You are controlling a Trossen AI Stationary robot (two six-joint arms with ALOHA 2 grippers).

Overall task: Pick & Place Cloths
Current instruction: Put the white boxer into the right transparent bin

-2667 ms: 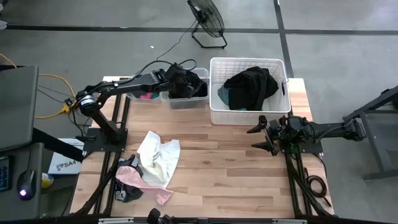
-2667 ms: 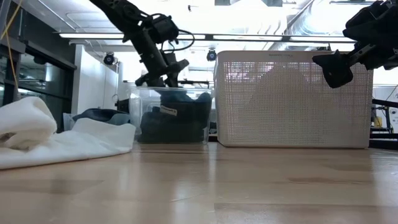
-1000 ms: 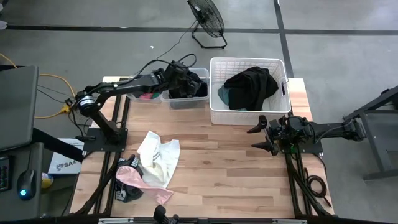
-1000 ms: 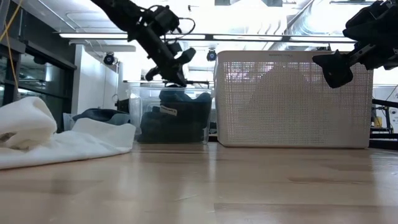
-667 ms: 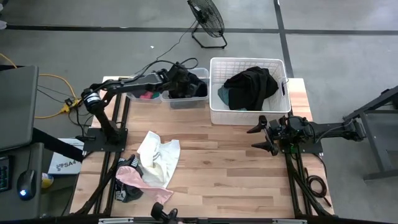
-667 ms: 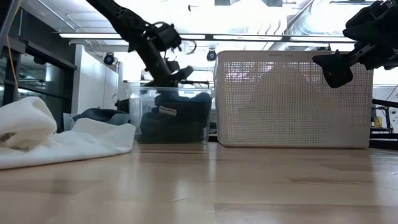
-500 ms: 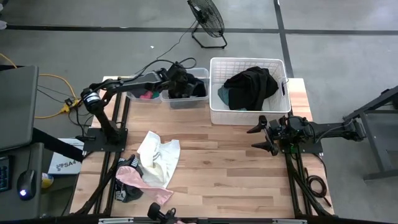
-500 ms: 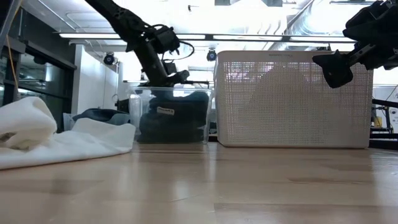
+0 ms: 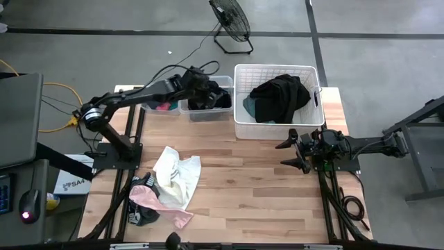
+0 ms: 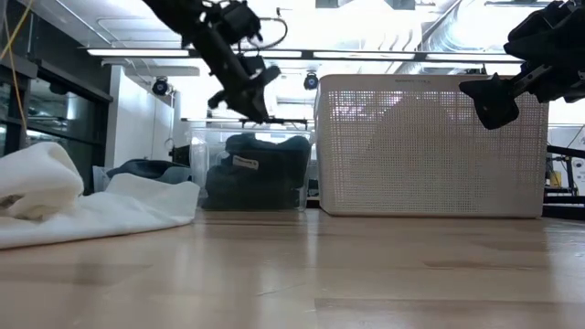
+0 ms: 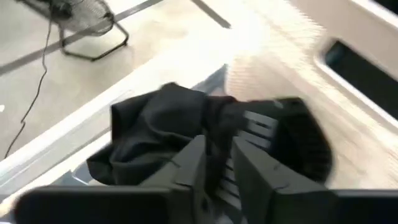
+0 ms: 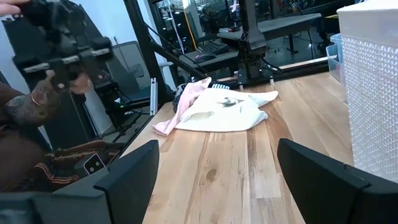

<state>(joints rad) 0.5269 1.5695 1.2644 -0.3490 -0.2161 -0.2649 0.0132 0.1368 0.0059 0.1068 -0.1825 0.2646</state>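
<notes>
Left gripper (image 10: 245, 80) up above the clear bin (image 9: 208, 111) at the table's far edge, fingers (image 11: 186, 171) almost together with a thin gap, nothing between them. Dark cloth (image 11: 186, 127) bunched inside that bin, directly under the fingers. Right gripper (image 9: 290, 153) parked over the table's right side, near the white basket (image 9: 239, 125), jaws spread wide and empty. Black and teal cloths (image 9: 277, 97) heaped in the basket. White cloth (image 9: 179, 177) and pink cloth (image 9: 156, 201) spread on the front left of the table (image 9: 263, 194), touching each other.
</notes>
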